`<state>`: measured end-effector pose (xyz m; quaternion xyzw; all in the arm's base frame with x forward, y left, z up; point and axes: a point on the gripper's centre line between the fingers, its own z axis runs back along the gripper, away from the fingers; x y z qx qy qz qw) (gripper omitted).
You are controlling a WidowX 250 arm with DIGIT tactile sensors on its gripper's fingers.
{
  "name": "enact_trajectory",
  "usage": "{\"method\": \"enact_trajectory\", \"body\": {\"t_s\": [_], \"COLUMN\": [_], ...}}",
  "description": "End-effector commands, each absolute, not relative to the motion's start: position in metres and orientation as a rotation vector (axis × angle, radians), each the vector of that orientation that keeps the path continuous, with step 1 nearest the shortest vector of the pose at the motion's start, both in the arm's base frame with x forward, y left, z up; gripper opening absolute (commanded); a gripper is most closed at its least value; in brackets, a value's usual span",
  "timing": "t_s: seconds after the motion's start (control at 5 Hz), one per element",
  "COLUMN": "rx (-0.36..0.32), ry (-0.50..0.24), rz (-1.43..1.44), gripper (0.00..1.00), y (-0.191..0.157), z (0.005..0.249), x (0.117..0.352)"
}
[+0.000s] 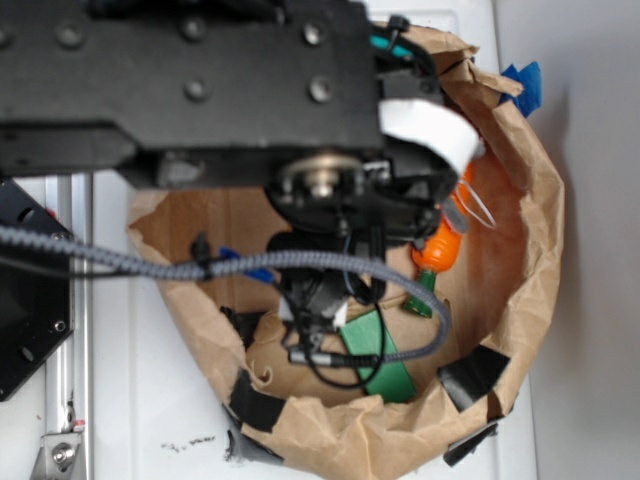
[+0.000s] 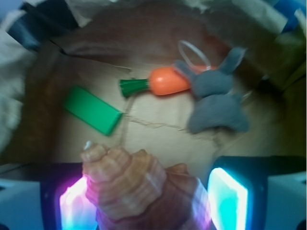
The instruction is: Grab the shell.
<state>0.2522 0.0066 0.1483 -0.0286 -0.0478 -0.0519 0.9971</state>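
Observation:
The shell (image 2: 136, 184), tan-orange, ridged and knobby with a small pale tip, fills the gap between my gripper's (image 2: 148, 194) two lit pads in the wrist view. Its left side presses the pink-lit pad (image 2: 72, 203) and its right side reaches the cyan-lit pad (image 2: 230, 201). The gripper is shut on it. In the exterior view the gripper (image 1: 318, 305) hangs inside the brown paper bag (image 1: 535, 220), and the arm and cables hide the shell there.
On the bag's floor lie an orange carrot toy (image 2: 168, 81) with a green top, a grey plush (image 2: 216, 103) touching it, and a flat green block (image 2: 92, 109). The bag's crumpled walls ring the gripper, with black tape patches (image 1: 470, 375) at the front.

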Motion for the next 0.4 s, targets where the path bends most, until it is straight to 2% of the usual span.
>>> {"method": "enact_trajectory", "body": {"t_s": [0.0, 0.2], "rx": [-0.114, -0.095], "ry": [-0.203, -0.193], "rz": [0.019, 0.018], "gripper": [0.0, 0.0], "y": [0.0143, 0.0128], "z": [0.1795, 0.1764], "x": [0.2559, 0.2561]}}
